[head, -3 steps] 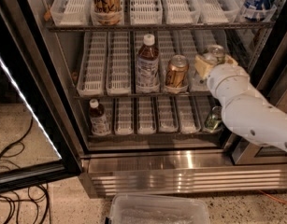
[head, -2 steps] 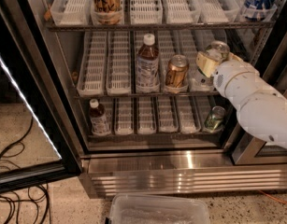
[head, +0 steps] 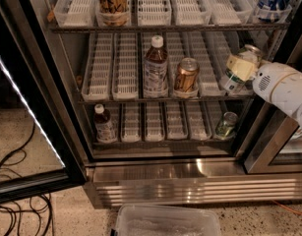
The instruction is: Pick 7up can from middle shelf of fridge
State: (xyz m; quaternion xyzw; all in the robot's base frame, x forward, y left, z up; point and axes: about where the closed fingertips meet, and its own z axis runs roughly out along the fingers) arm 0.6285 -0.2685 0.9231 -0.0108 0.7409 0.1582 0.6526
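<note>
The 7up can point(head: 232, 81), silver-white with a green label, is tilted at the right end of the middle shelf point(head: 102, 69), its shiny top point(head: 252, 51) pointing up and right. My gripper point(head: 239, 67) comes in from the right on a white arm point(head: 286, 87). Its pale yellow fingers point(head: 242, 66) are shut around the can's body, holding it just above the lane trays. The fridge point(head: 190, 182) stands open, with its black-framed glass door point(head: 22, 107) swung out to the left.
A copper-orange can point(head: 186, 75) and a tea bottle point(head: 155, 68) stand mid-shelf, left of the gripper. On the lower shelf are a small bottle point(head: 104, 125) and a dark green can point(head: 226, 126). A clear plastic bin point(head: 167, 222) sits on the floor in front. Cables point(head: 13, 181) lie at the left.
The arm has pulled back to the right and up. The 7up can has tipped from upright to tilted and shifted slightly right along with the fingers.
</note>
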